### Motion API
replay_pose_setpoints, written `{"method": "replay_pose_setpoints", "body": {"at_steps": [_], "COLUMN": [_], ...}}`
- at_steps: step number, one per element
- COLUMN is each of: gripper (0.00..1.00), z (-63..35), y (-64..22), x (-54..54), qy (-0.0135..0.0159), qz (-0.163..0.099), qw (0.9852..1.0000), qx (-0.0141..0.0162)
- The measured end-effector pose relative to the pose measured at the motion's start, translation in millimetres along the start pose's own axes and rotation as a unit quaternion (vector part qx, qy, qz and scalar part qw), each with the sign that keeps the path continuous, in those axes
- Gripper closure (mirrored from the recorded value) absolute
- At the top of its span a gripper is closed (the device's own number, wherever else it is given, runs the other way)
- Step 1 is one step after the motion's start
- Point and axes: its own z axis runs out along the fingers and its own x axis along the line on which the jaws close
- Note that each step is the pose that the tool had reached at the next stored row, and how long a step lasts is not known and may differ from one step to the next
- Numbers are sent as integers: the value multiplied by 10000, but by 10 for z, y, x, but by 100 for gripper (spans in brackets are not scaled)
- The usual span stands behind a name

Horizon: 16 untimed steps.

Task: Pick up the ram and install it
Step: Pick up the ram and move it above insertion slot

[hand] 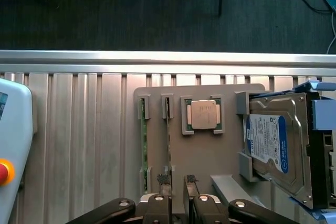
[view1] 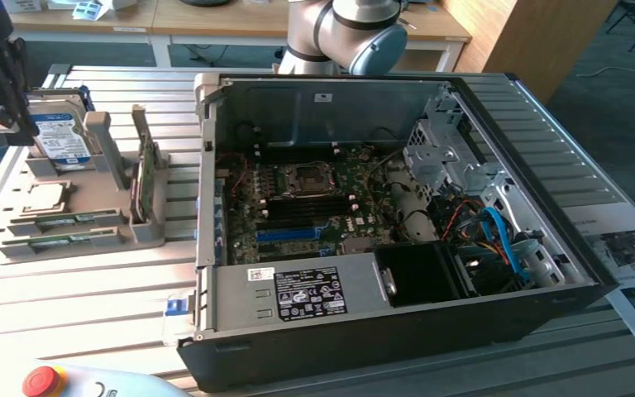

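In the wrist view the pincer (hand: pixel 177 182) stands open. Its dark pads (hand: pixel 163 178) are apart, and only the grey holder (hand: pixel 205 156) shows in the gap beneath them. One ram stick (hand: pixel 168 140) sits on edge in a slot of the holder. One of its ends lies right by a pad, but I cannot tell whether they touch. A second ram stick (hand: pixel 142 140) stands in the slot just beside it. Further along the holder come the square CPU chip (hand: pixel 202 115) and then the hard drive (hand: pixel 273 145).

In the exterior view the holder lies on the slatted counter (view1: pixel 75 298) at the exterior view's left, just beside the open computer case (view1: pixel 406 339). The pincer hangs at the far left, above the holder and near the hard drive. Both ram sticks rest in the holder's near slots, well apart from the motherboard (view1: pixel 307 207) inside the case. A joint of the robot arm (view1: pixel 362 33) shows beyond the far wall of the case. A red stop button (view1: pixel 44 380) sits at the near edge.
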Motion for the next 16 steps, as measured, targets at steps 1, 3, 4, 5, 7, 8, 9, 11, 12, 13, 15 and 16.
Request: {"method": "replay_pose_setpoints", "body": {"at_steps": [1,3,4,5,7,8,9,11,12,13,15,16], "gripper": [76,76,76,76,76,76,76,76,76,76,76,76], "z": [9,23,30,38,53,61,68,83,91,99,116,125], "y": [0,-1,-1,-1,-2,-3,-3,-4,-4,-4,-5,-6], "x": [0,0,0,0,0,0,0,0,0,0,0,0], "qy": [3,7,8,11,14,17,19,25,27,30,36,39], "qz": [0,0,0,0,1,1,1,1,1,1,2,2], "qw": [10000,10000,10000,10000,10000,10000,10000,10000,10000,10000,10000,10000], "qx": [0,0,0,0,0,0,0,0,0,1,1,0]}}
